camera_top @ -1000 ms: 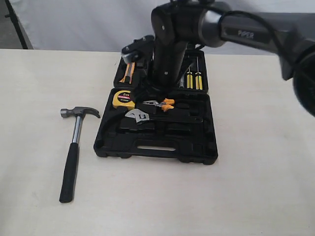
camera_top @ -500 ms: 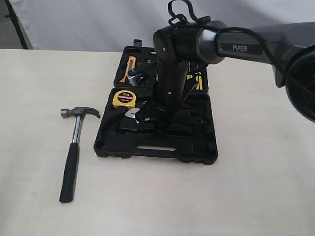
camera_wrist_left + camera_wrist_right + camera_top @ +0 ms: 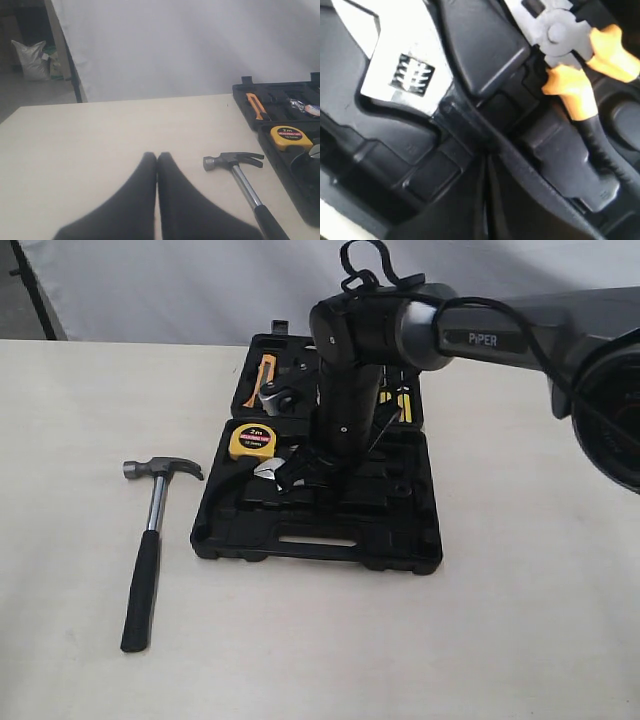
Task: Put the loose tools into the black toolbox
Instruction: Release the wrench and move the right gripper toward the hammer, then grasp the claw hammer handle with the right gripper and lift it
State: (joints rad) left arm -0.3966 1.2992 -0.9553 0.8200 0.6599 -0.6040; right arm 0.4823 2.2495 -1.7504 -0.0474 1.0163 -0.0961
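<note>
So the black toolbox point(image 3: 405, 540) sits open in the middle of the exterior view, two flat halves on a pale table point(image 3: 80, 420). The right arm comes in from the upper right and drops straight into the near half. The right gripper point(image 3: 300, 476) is down on the adjustable wrench point(image 3: 268, 471), whose silver head pokes out just left of the arm and just below the yellow tape measure point(image 3: 251, 442). In the right wrist view the wrench's head fills the upper left and its black handle runs diagonally toward the lower right. The orange-handled pliers point(image 3: 567, 82) lie beside it at the upper right. That gripper's fingers look pressed together, with only a thin seam between them, and the tips sit at the wrench handle. It's blurry, so I can't say if they actually touch it. The claw hammer point(image 3: 150, 540) isn't in the case. It's lying flat on the table just left of the box, head up near the box's upper left corner and black handle trailing toward the lower left. What looks like the small tape roll in its shiny wrapper point(image 3: 277, 396) is in the far half, next to an orange utility knife point(image 3: 264, 368). The left gripper point(image 3: 156, 156) hangs over bare table with its fingers closed tight against each other, and the hammer is off to the right in its view.
</note>
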